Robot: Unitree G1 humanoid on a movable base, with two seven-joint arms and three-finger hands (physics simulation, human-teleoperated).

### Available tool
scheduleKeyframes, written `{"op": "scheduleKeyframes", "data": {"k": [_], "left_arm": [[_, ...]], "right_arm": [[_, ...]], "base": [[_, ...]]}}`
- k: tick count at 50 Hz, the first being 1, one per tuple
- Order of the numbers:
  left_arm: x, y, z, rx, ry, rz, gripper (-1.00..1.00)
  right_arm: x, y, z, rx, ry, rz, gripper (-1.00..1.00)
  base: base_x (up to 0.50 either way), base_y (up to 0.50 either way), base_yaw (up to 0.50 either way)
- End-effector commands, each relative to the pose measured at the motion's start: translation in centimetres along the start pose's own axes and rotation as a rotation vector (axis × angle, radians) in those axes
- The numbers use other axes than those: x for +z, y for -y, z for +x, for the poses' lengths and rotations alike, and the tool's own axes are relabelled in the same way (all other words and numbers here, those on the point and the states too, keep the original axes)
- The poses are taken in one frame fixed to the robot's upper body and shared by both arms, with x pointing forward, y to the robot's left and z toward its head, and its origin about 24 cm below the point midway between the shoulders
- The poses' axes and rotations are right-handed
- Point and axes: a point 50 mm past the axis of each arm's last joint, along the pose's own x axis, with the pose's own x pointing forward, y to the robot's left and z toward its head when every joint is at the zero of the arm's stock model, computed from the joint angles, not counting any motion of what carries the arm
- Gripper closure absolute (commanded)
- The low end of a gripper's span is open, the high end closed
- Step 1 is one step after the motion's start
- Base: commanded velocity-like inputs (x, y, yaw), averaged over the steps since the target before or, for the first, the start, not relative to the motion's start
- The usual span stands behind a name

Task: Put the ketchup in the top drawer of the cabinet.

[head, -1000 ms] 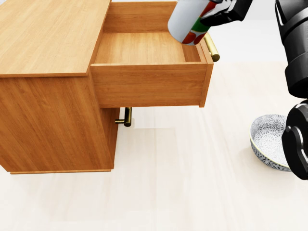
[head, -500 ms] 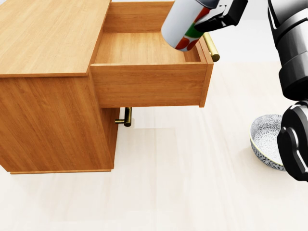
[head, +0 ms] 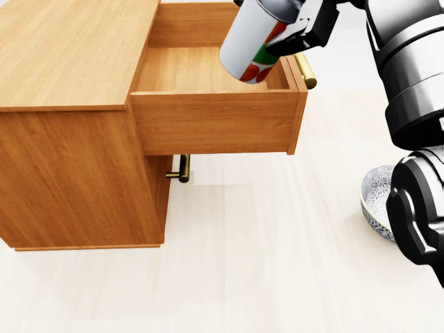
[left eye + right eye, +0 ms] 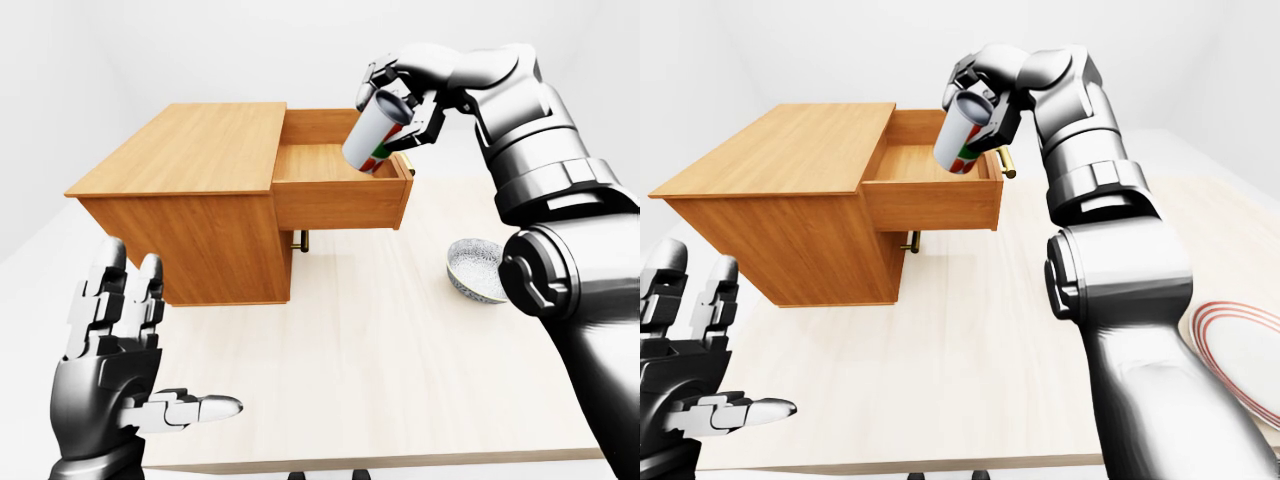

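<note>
Leftward is where I have carried the ketchup (image 3: pixel 251 40) over the last second in the head view: it hung over the drawer's right wall near the brass handle (image 3: pixel 305 71), and now it hangs over the open top drawer (image 3: pixel 208 69), tilted, its base toward the drawer floor. My right hand (image 4: pixel 408 92) has its fingers closed round the bottle, and the arm has swung further into the head view from the right. Nothing else has shifted; the cabinet (image 3: pixel 69 55) sits as it did, so the camera has not moved. In the head view the bottle's upper end and most of the right hand are cut off by the top edge, and I cannot tell whether the base touches the drawer floor. The patterned bowl (image 4: pixel 476 268) is half covered by my forearm in the head view, while the left-eye view shows nearly all of it on the table (image 4: pixel 380 380), right of the cabinet. Only the eye views show my left hand (image 4: pixel 115 345), low on the left, fingers spread and thumb out, holding nothing. A white plate with red rings (image 4: pixel 1240 350) appears only in the right-eye view, partly cut by its right edge.
</note>
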Motion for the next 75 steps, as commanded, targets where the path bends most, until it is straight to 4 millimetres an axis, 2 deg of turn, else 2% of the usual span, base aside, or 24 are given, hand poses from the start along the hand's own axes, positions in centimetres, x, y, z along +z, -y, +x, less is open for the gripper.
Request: {"op": "scheduleKeyframes", "data": {"k": [1, 5, 6, 8, 13, 15, 19, 23, 24, 26, 33, 35, 38, 39, 40, 41, 42, 43, 55, 75], "left_arm": [[-0.7, -0.1, -0.1, 0.002, -0.031, -0.014, -1.0], [-0.8, 0.0, -0.1, 0.0, -0.034, -0.015, -1.0], [-0.2, 0.0, 0.0, 0.0, -0.006, -0.003, -1.0], [-0.8, 0.0, 0.0, 0.001, -0.032, -0.013, -1.0], [-0.8, 0.0, -0.1, 0.0, -0.037, -0.016, -1.0], [0.2, 0.0, 0.0, 0.001, 0.005, 0.002, -1.0], [-0.6, -0.1, -0.1, 0.002, -0.028, -0.013, -1.0], [-0.5, -0.1, -0.2, 0.002, -0.025, -0.014, -1.0], [0.0, -0.1, -0.1, 0.002, -0.002, -0.004, -1.0], [-0.6, -0.1, -0.2, 0.0, -0.029, -0.015, -1.0], [-0.8, 0.0, -0.2, -0.002, -0.038, -0.017, -1.0], [0.1, 0.1, -0.1, -0.002, -0.002, -0.001, -1.0], [-0.1, 0.1, -0.1, -0.003, -0.008, -0.003, -1.0], [-0.5, 0.1, -0.1, -0.004, -0.023, -0.01, -1.0], [-0.4, 0.1, -0.2, -0.004, -0.023, -0.01, -1.0], [-0.4, 0.1, -0.2, -0.004, -0.023, -0.01, -1.0], [-0.2, 0.1, -0.1, -0.003, -0.013, -0.005, -1.0], [-0.4, 0.1, -0.2, -0.003, -0.022, -0.009, -1.0], [-0.1, 0.3, 0.1, -0.008, -0.006, 0.003, -1.0], [0.0, 0.3, 0.0, -0.008, -0.006, 0.002, -1.0]], "right_arm": [[-0.3, -1.3, 0.8, 0.035, -0.01, -0.001, 1.0], [-0.4, -1.4, 0.9, 0.039, -0.012, 0.002, 1.0], [-0.5, -1.5, 0.9, 0.042, -0.014, 0.003, 1.0], [-0.6, -1.8, 1.0, 0.048, -0.017, 0.005, 1.0], [-1.0, -2.2, 1.2, 0.059, -0.024, 0.01, 1.0], [-1.1, -2.4, 1.3, 0.066, -0.029, 0.006, 1.0], [-1.1, -2.7, 1.5, 0.073, -0.029, 0.007, 1.0], [-1.3, -2.9, 1.6, 0.08, -0.033, 0.009, 1.0], [-1.4, -3.0, 1.6, 0.082, -0.035, 0.01, 1.0], [-1.5, -3.2, 1.7, 0.087, -0.038, 0.01, 1.0], [-1.9, -3.4, 1.8, 0.092, -0.047, 0.014, 1.0], [-1.8, -3.3, 1.7, 0.089, -0.046, 0.012, 1.0], [-1.8, -3.2, 1.7, 0.085, -0.047, 0.011, 1.0], [-1.8, -3.1, 1.6, 0.084, -0.047, 0.01, 0.91], [-1.8, -3.1, 1.6, 0.082, -0.047, 0.009, 0.4], [-1.8, -3.0, 1.6, 0.081, -0.046, 0.009, 0.22], [-1.8, -3.0, 1.6, 0.079, -0.048, 0.005, -0.25], [-1.8, -3.0, 1.6, 0.08, -0.05, 0.005, -1.0], [-1.3, -2.2, 1.2, 0.057, -0.045, -0.012, -1.0], [-1.2, -2.0, 1.1, 0.05, -0.043, -0.017, -1.0]], "base": [[0.0, 0.0, 0.0], [0.0, 0.0, 0.0], [0.0, 0.0, 0.0], [0.0, 0.0, 0.0], [0.0, 0.0, 0.0], [0.0, 0.0, 0.0], [0.0, 0.0, 0.0], [0.0, 0.0, 0.0], [0.0, 0.0, 0.0], [0.0, 0.0, 0.0], [0.0, 0.0, 0.0], [0.0, 0.0, 0.0], [0.0, 0.0, 0.0], [0.0, 0.0, 0.0], [0.0, 0.0, 0.0], [0.0, 0.0, 0.0], [0.0, 0.0, 0.0], [0.0, 0.0, 0.0], [0.0, 0.0, 0.0], [0.0, 0.0, 0.0]]}}
